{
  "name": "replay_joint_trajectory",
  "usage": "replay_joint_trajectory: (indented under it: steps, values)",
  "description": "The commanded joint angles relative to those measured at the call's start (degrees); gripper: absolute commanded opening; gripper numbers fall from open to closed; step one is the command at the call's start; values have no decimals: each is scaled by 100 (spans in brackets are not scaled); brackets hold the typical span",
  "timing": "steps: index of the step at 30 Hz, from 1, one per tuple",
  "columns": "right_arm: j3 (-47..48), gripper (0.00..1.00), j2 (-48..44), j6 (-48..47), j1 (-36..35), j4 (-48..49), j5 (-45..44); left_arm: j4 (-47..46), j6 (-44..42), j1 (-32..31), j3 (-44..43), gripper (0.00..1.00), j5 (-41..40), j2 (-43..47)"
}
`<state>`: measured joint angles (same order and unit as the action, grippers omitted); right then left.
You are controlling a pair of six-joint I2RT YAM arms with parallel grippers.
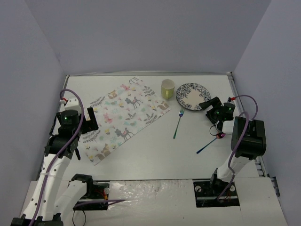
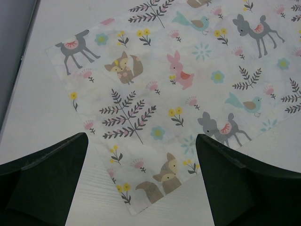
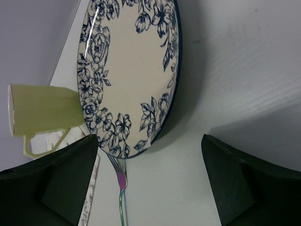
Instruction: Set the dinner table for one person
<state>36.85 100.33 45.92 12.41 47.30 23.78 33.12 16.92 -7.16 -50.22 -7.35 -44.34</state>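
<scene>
You have one white table spanning the overhead view, carrying one animal-print placemat at left, one yellow mug, one blue-flowered plate, one fork, and one blue-handled utensil seen only from overhead. Over the placemat's corner your left claw gapes wide and empty; your right claw gapes likewise, facing the plate.

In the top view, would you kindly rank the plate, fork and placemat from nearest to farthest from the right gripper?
1. Plate, just left of the right gripper.
2. Fork, farther left and nearer the bases.
3. Placemat, far over on the left side.
</scene>
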Motion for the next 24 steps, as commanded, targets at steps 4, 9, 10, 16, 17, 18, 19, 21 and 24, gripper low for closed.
replay_joint_trajectory:
  steps: [4,9,10,16,17,18,19,21,24]
  values:
    - [340,81,720,845,51,919,39,-337,10,13,-89,97,44,57]
    - [421,73,927,1161,50,696,-240,-334,5,12,-85,97,58,58]
    - [455,73,954,1147,46,587,-295,-337,5,8,-85,97,58,61]
    - [701,73,1182,1069,42,148,-387,-333,-4,13,-80,97,67,66]
    - [746,73,1226,1068,42,125,-392,-333,-4,13,-85,97,58,66]
    - [759,73,1289,1068,42,87,-399,-333,-4,13,-85,97,58,66]
    - [799,72,1341,1068,42,32,-400,-328,1,8,-80,97,53,66]
    - [872,72,1435,1082,42,-50,-381,-324,-2,11,-83,97,42,66]
    - [952,71,1572,1095,50,-196,-391,-324,-12,13,-68,97,57,57]
